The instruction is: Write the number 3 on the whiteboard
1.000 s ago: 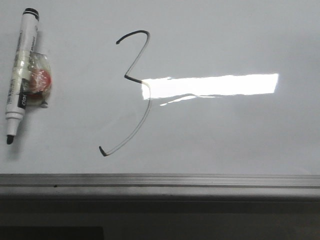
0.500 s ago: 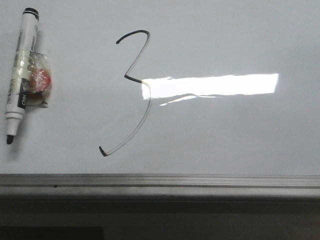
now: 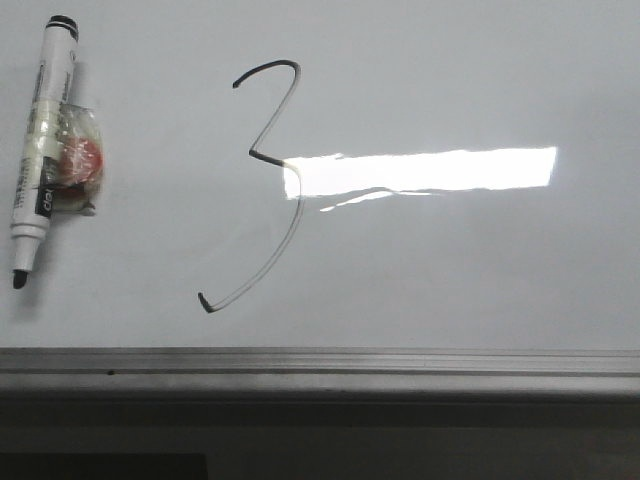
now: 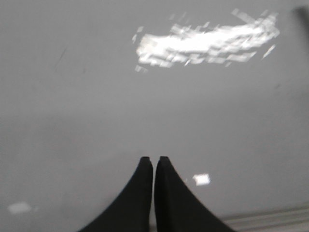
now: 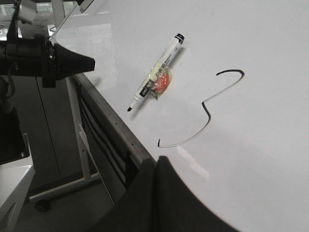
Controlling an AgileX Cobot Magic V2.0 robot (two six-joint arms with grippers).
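A thin black number 3 (image 3: 275, 180) is drawn on the whiteboard (image 3: 450, 270), left of the bright light reflection. It also shows in the right wrist view (image 5: 207, 108). A white marker (image 3: 40, 150) with a black uncapped tip lies on the board at the far left, with a clear taped piece holding something red on its side; the right wrist view shows it too (image 5: 157, 79). My left gripper (image 4: 154, 159) is shut and empty over bare board. My right gripper (image 5: 157, 159) is shut and empty above the board's near edge. Neither gripper shows in the front view.
The board's grey metal edge rail (image 3: 320, 362) runs along the front. In the right wrist view the left arm (image 5: 48, 60) hangs beyond the board's edge, above a wheeled metal stand (image 5: 72, 179) on the floor.
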